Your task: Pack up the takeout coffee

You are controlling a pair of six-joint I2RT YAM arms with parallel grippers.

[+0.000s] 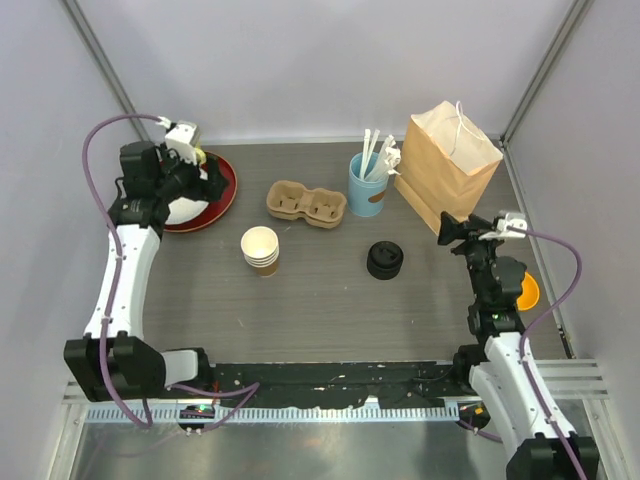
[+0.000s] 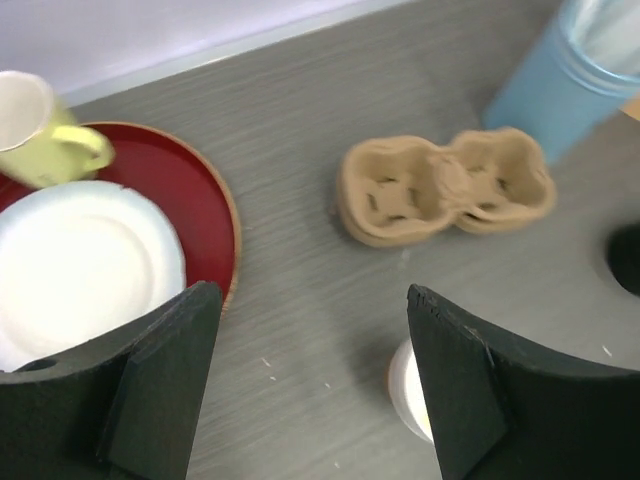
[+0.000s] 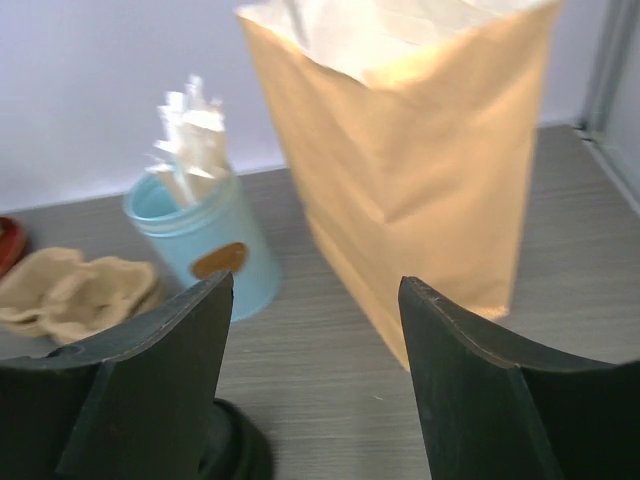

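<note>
Left gripper (image 2: 312, 320): jaws apart, nothing between them. It hangs over the right side of the red plate (image 1: 226, 190), which carries a white plate (image 2: 80, 250) and a yellow-green cup (image 2: 45, 140). Takeout coffee: no capped cup shows in any view, only its parts, apart from each other. The stack of lidless tan cups (image 1: 261, 248) stands near mid-table, toward the bases and to the right of the left gripper, so the left arm is the nearer one. The pulp carrier (image 1: 306, 203) lies just beyond the stack, not touching it. Its long axis runs left-right and both wells are empty. The stack of bare black lids (image 1: 385, 260) sits right of centre, apart from the cups and closer to the right arm. The blue tin (image 3: 215, 250) holds white sticks or straws. The paper bag (image 3: 400, 180) stands upright at far right with its mouth up; its contents are hidden. Right gripper (image 3: 315, 300): released, empty, facing the bag, with the lids low and to its left. Judgement: cups and lids must be joined before anything is packed.
</note>
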